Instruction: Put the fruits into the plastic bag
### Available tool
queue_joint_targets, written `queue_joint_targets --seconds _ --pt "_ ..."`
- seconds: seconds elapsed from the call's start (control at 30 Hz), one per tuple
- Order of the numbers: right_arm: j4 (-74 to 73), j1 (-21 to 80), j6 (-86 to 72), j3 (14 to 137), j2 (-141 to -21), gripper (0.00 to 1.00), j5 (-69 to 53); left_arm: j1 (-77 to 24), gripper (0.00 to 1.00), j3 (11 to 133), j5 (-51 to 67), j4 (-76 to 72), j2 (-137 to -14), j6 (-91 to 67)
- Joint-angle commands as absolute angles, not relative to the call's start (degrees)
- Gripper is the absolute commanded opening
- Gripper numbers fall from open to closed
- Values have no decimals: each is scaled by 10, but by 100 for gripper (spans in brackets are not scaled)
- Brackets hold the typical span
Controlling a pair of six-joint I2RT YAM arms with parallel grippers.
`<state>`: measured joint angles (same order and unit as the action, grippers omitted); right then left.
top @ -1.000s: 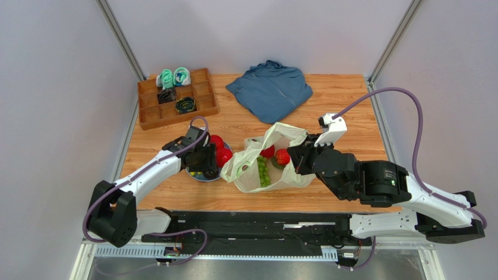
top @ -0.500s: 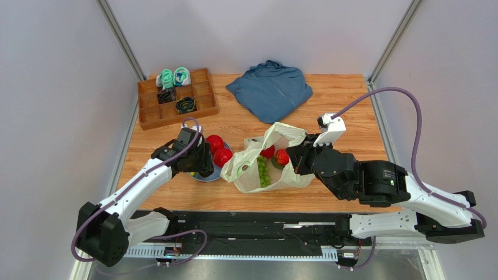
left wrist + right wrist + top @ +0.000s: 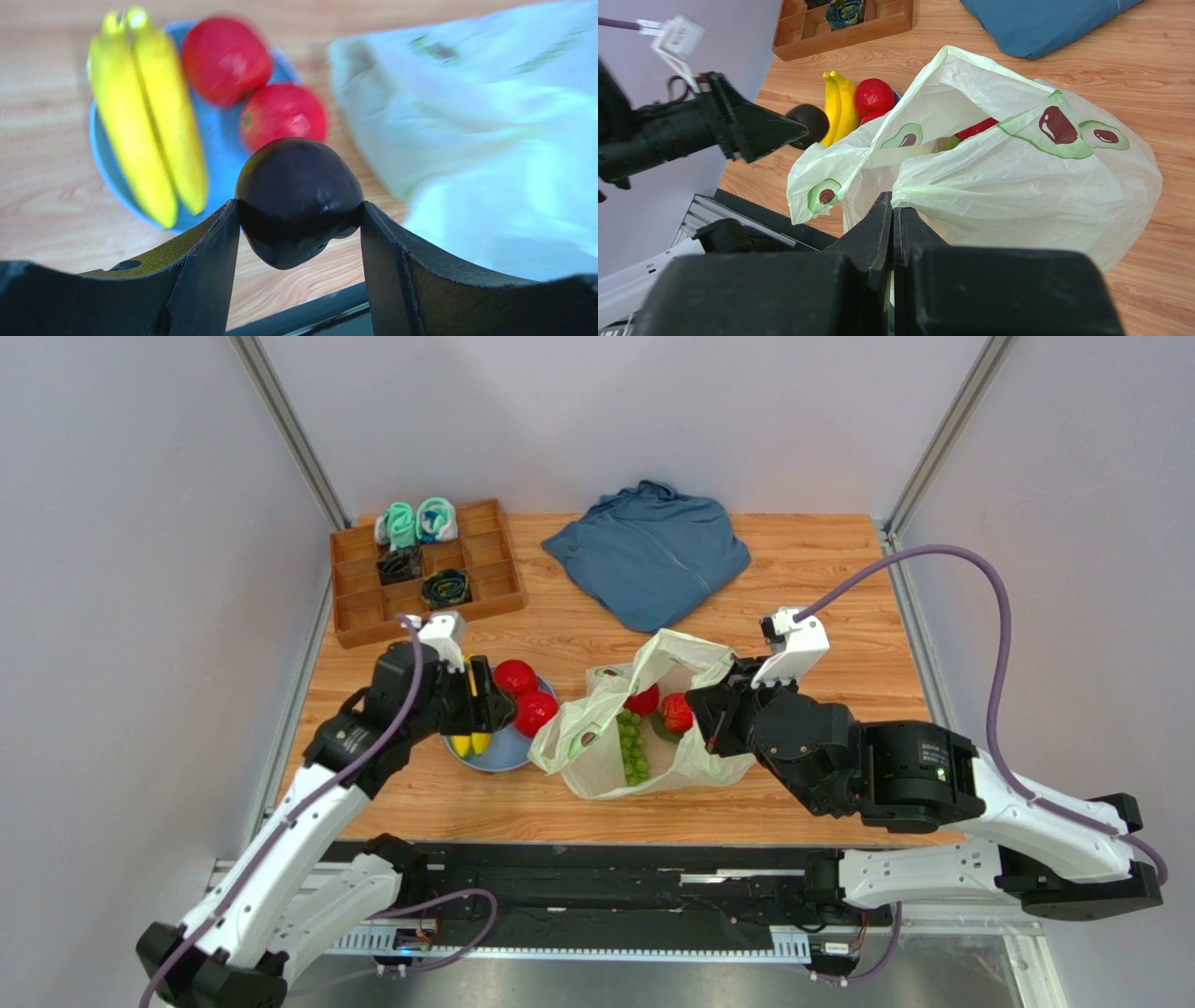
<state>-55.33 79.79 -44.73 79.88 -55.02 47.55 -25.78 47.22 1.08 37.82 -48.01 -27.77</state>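
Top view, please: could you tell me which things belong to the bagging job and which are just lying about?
Job: plastic bag, avocado, bananas, two red fruits on the plate, grapes in the bag.
Lying about: blue garment, wooden tray, socks.

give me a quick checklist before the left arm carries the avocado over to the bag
1. Dark brown avocado pinched between the fingers of the left claw: ok
2. Right claw shut on the rim of the pale-green plastic bag: ok
3. Bag mouth held open: ok
4. Avocado high enough to clear the bag's rim: cannot tell
5. Room inside beside the green grapes and the red round fruit: cannot tell
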Motion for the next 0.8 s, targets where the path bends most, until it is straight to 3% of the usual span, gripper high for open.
queue_joint_targets --seconds 0.0,0.2,0.37,0.77 --pt "-526 795 -449 802 -548 0 478 -260 44 519 98 293 -402 -284" --pt "-526 795 -449 809 -556 0 477 -264 44 557 195 203 -367 -315" --pt "-526 795 -449 809 -563 0 477 -307 44 567 205 156 -396 -339" --pt "-524 795 -455 808 -565 0 472 -550 44 631 111 106 -497 -296"
